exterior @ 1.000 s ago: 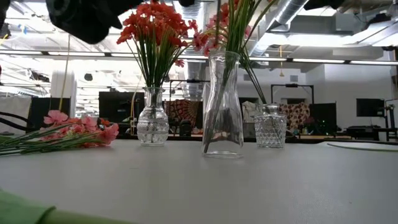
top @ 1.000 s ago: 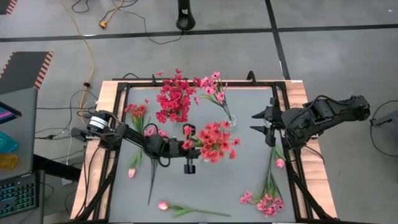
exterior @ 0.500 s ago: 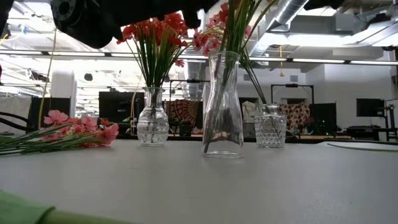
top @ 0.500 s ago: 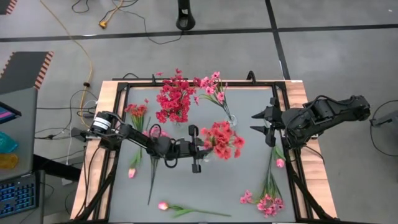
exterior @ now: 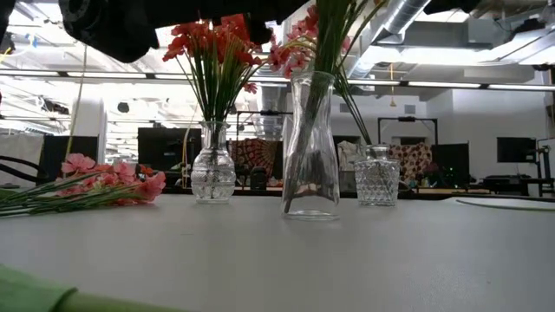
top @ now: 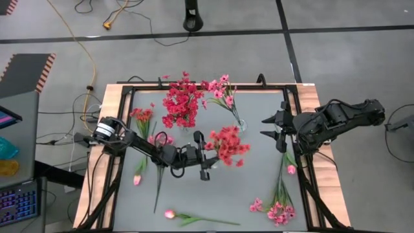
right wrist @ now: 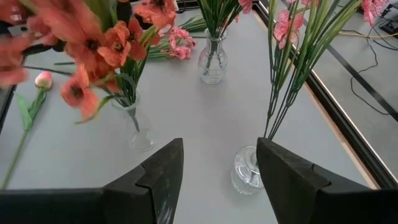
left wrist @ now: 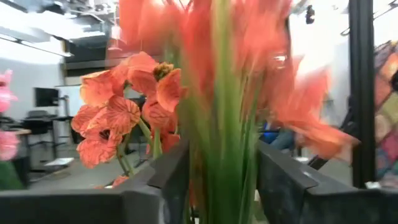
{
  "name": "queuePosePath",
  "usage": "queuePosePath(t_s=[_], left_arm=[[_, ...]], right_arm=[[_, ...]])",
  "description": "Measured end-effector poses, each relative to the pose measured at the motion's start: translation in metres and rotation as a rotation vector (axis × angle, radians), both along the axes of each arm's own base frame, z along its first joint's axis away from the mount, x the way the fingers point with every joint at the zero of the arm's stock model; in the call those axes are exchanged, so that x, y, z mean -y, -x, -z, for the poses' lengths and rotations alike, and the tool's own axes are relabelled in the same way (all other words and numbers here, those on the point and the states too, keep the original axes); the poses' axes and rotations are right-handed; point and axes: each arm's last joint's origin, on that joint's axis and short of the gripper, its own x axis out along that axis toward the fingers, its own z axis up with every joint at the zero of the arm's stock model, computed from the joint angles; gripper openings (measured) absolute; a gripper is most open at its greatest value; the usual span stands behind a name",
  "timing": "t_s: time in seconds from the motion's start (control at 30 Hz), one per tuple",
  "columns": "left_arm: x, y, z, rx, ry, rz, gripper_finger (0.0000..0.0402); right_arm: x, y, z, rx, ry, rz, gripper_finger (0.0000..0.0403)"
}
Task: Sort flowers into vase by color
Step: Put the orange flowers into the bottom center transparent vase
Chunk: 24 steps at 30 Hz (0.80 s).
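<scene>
The left pincer (top: 202, 156) is being opened around the red spray (top: 228, 144), now standing in its vase (right wrist: 138, 129); the right pincer (top: 274, 133) is being held wide, empty.

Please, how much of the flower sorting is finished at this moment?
Done: crimson flowers and pink flowers stand in vases. In hand: left hand at the red bunch, in the third vase. Left: loose flowers lie on the table; right hand waits open at the right edge.

Table (top: 259, 168) grey; arms black; vases (exterior: 310, 147) clear glass; stems green; blooms red (top: 228, 144), crimson (top: 180, 103), light pink (top: 279, 210); one bud (top: 169, 213) apparently pink
</scene>
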Motion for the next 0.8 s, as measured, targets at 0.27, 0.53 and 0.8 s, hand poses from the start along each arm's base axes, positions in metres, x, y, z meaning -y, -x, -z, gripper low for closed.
queuePosePath(t_s=[0.27, 0.53, 0.8], left_arm=[[0.025, 0.012, 0.001, -0.074, -0.040, -0.220, 0.0228], [0.050, 0.028, 0.004, -0.177, -0.004, -0.451, 0.0235], [0.069, 0.043, 0.001, -0.206, 0.072, -0.524, 0.0236]], right_arm=[[0.000, 0.000, 0.000, 0.000, 0.000, 0.000, 0.0230], [0.000, 0.000, 0.000, 0.000, 0.000, -0.001, 0.0230], [0.000, 0.000, 0.000, 0.000, 0.000, -0.001, 0.0230]])
